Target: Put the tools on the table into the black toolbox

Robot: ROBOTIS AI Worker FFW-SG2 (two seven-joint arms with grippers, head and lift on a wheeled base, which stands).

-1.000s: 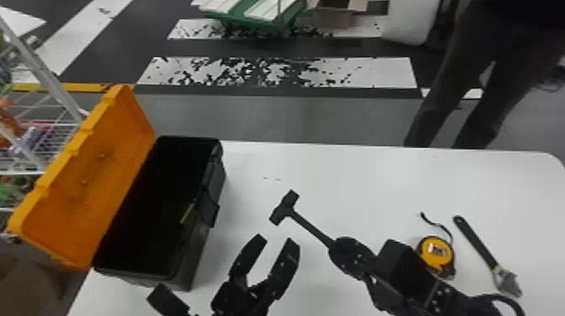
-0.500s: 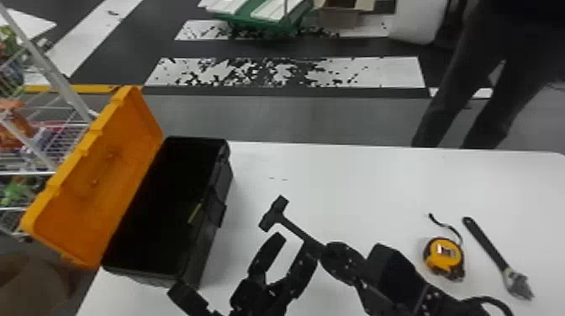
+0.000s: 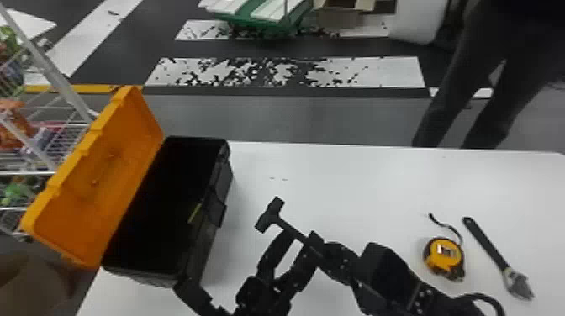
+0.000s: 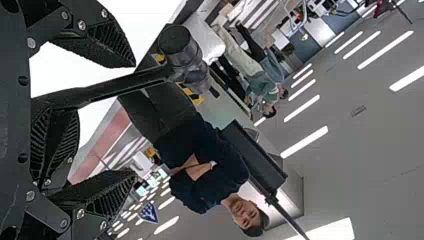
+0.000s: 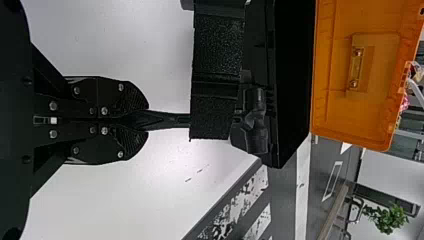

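Observation:
In the head view, my right gripper grips the handle of the black hammer, its head pointing toward the toolbox. My left gripper stands open just below the hammer. From the left wrist, the handle of the hammer crosses between the spread fingers of my left gripper. The right wrist view has my right gripper closed on the handle, with a left finger across it. The black toolbox lies open at left. A yellow tape measure and an adjustable wrench rest on the right.
The toolbox's orange lid leans back toward a wire rack on the left. The white table runs beneath both arms, and its far edge lies beyond the hammer.
The hammer and right gripper have shifted left, while the left gripper has moved right, bringing its fingers close beside the handle. The head view has shifted slightly.

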